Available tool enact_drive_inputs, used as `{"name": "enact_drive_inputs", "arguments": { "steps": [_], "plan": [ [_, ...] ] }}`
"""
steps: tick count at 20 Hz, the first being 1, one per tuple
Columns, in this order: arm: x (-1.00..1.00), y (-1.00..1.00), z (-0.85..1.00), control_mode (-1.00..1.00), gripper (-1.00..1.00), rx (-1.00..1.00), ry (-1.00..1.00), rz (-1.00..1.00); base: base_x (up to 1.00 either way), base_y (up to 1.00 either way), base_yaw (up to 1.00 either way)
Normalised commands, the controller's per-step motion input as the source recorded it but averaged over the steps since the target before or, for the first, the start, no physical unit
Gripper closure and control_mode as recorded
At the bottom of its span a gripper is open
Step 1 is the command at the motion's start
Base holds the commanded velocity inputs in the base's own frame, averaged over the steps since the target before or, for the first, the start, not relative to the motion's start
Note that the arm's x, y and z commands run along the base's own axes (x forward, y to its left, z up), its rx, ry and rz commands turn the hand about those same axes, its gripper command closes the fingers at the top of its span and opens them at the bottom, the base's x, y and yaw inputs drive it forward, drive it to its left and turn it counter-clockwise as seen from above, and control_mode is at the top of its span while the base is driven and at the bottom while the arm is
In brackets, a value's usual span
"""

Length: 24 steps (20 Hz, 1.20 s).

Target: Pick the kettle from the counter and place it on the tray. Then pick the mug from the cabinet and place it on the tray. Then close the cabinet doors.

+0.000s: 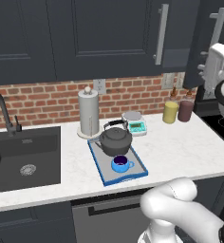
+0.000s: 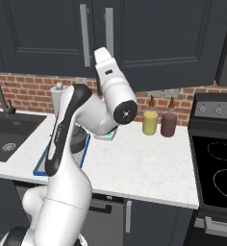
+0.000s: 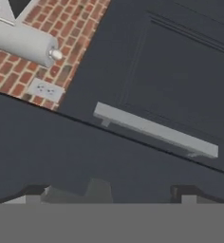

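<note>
The white countertop (image 1: 180, 147) carries the tray (image 1: 98, 163) near its front, paper-towel roll (image 1: 88, 113) and scale (image 1: 135, 124) behind, two jars (image 1: 170, 112) far right

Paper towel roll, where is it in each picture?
Left base view: paper towel roll stands left of centre, behind the tray.
Right base view: roll at upper left, behind the arm.
Hand view: roll at top left, looking sideways.
Shared landmark: the brick wall behind it.

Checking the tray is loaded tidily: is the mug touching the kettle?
Cannot tell. In the left base view the mug sits right in front of the kettle on the tray, and their outlines meet without a plain gap or contact.
</note>
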Motion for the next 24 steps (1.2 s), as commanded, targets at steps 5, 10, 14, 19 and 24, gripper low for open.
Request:
{"name": "enact_drive_inputs", "arguments": {
  "steps": [5, 10, 14, 19, 24],
  "plan": [
    [0.97, 0.02, -0.17, -1.0, -1.0, 0.0, 0.02, 0.0, 0.0, 0.0, 0.0],
    [0.77, 0.02, -0.17, -1.0, -1.0, 0.0, 0.09, 0.0, 0.0, 0.0, 0.0],
    [0.8, 0.0, -0.15, -1.0, -1.0, 0.0, 0.14, -0.04, 0.0, 0.0, 0.0],
    [0.65, 0.0, -0.02, -1.0, -1.0, 0.0, 0.14, -0.08, 0.0, 0.0, 0.0],
    [0.49, -0.05, -0.15, -1.0, -1.0, 0.0, 0.2, -0.08, 0.0, 0.0, 0.0]
  ]
}}
